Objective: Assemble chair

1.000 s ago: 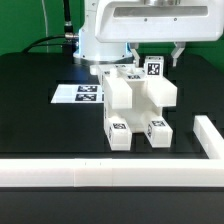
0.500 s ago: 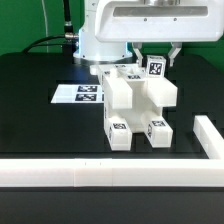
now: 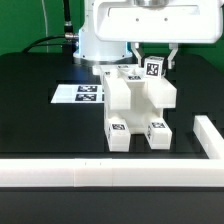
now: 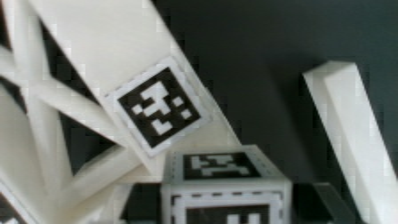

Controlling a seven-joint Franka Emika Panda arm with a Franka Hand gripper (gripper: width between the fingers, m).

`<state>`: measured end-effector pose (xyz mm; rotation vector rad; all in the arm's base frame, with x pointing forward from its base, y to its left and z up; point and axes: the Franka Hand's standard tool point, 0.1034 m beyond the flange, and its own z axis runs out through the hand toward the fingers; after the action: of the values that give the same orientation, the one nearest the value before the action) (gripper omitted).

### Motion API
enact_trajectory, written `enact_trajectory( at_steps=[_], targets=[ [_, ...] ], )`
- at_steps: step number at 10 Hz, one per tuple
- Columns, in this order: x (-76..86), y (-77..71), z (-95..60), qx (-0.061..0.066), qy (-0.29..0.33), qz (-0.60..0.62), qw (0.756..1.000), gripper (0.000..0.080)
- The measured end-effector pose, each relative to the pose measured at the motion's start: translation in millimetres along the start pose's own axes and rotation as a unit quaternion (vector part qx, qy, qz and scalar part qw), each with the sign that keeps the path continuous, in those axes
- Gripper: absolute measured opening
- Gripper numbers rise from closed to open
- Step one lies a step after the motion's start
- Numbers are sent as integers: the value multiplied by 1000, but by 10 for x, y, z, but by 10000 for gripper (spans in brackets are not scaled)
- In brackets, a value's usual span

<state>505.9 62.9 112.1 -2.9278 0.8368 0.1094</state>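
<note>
One robot arm, one gripper, one half-built white chair with four legs sticking out, one marker board, one long white wall.

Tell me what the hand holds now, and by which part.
The tagged top piece, by its sides: the hand is closed, its fingers either side of it.

You see a green backdrop behind | black table under even light, dull sheen | white rail along its near edge, turning up at the exterior view's right | marker board lying flat | cables at back
</note>
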Motion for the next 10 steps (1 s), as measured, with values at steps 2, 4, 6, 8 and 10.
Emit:
enact_trajectory(
  at_steps=[2,4,6,8,10],
  targets=[
    [-3,-4,3,0,0,71,998,286],
    [-2,-8,1,0,0,116,993,287],
    [-1,-12,-1,0,0,167,986,287],
    [-6,-19,0,0,0,240,971,287],
    [-13,-32,1,1,0,295,956,287]
  ],
)
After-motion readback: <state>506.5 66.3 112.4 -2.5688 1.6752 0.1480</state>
